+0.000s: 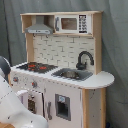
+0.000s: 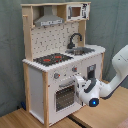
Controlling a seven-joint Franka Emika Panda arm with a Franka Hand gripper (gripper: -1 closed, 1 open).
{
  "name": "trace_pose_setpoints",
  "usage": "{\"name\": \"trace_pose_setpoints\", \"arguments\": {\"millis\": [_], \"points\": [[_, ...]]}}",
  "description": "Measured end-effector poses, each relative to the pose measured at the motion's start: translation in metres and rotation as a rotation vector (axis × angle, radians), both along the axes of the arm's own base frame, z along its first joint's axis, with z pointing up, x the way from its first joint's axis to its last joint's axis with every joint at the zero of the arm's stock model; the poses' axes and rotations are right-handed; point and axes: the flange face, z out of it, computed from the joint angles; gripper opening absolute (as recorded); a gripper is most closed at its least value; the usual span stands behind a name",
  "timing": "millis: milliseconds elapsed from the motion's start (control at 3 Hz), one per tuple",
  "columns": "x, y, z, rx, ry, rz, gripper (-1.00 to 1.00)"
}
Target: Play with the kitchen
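The kitchen (image 1: 65,75) is a tall toy unit of pale wood and white panels. It has a black-red hob (image 1: 35,66), a grey sink (image 1: 72,74), a black tap (image 1: 84,59) and a tile-patterned back. In the second exterior view the kitchen (image 2: 55,60) stands at the left. There my arm reaches in from the right, and my gripper (image 2: 81,83) is close against the front, beside the windowed oven door (image 2: 65,96) and just below the knobs (image 2: 74,69). In the first exterior view my white arm (image 1: 15,110) covers the lower left front.
A toy microwave (image 1: 70,23) and a grey hood (image 1: 40,29) sit at the top of the unit. A grey curtain hangs behind it. The unit stands on a wooden floor (image 2: 105,112), with open floor at the second exterior view's right.
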Motion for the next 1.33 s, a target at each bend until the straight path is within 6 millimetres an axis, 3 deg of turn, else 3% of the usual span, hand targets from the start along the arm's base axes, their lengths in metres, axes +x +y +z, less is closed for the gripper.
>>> {"name": "trace_pose_setpoints", "arguments": {"millis": [1333], "points": [[-0.092,0.047,0.058,-0.163,-0.031,0.105,1.00]]}}
